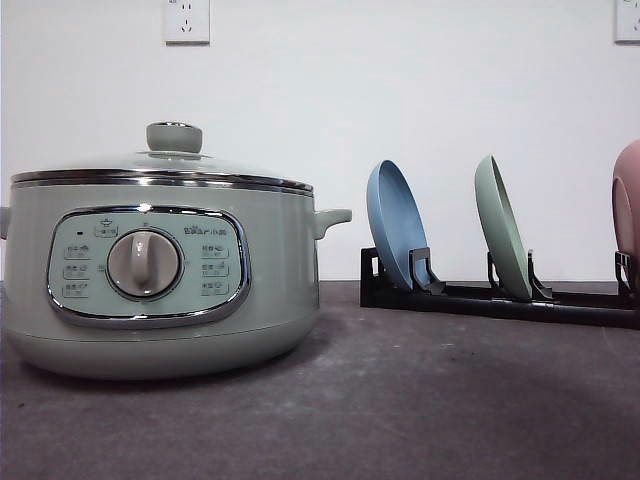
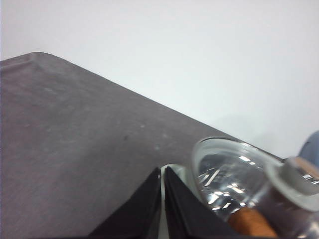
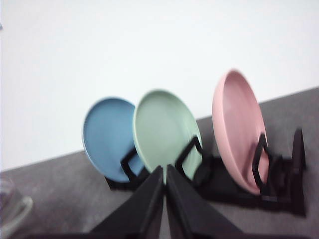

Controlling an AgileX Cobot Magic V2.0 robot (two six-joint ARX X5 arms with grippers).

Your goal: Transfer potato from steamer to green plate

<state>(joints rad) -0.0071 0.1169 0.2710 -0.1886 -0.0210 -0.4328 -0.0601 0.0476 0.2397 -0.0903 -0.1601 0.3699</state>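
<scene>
The pale-green steamer (image 1: 160, 270) stands at the table's left with its glass lid (image 1: 165, 160) on. In the left wrist view, a part of the orange-brown potato (image 2: 250, 222) shows through the glass lid (image 2: 234, 174), under the knob (image 2: 298, 179). My left gripper (image 2: 162, 170) is shut and empty, beside the lid's rim. The green plate (image 1: 503, 228) stands upright in the black rack (image 1: 500, 300), between a blue and a pink plate. My right gripper (image 3: 165, 168) is shut and empty, and points at the green plate (image 3: 164, 130) from a short way off.
The blue plate (image 1: 396, 225) and the pink plate (image 1: 627, 205) stand on edge in the same rack. A white wall runs behind the table. Bare grey tabletop (image 1: 420, 400) lies in front of the rack and to the steamer's right.
</scene>
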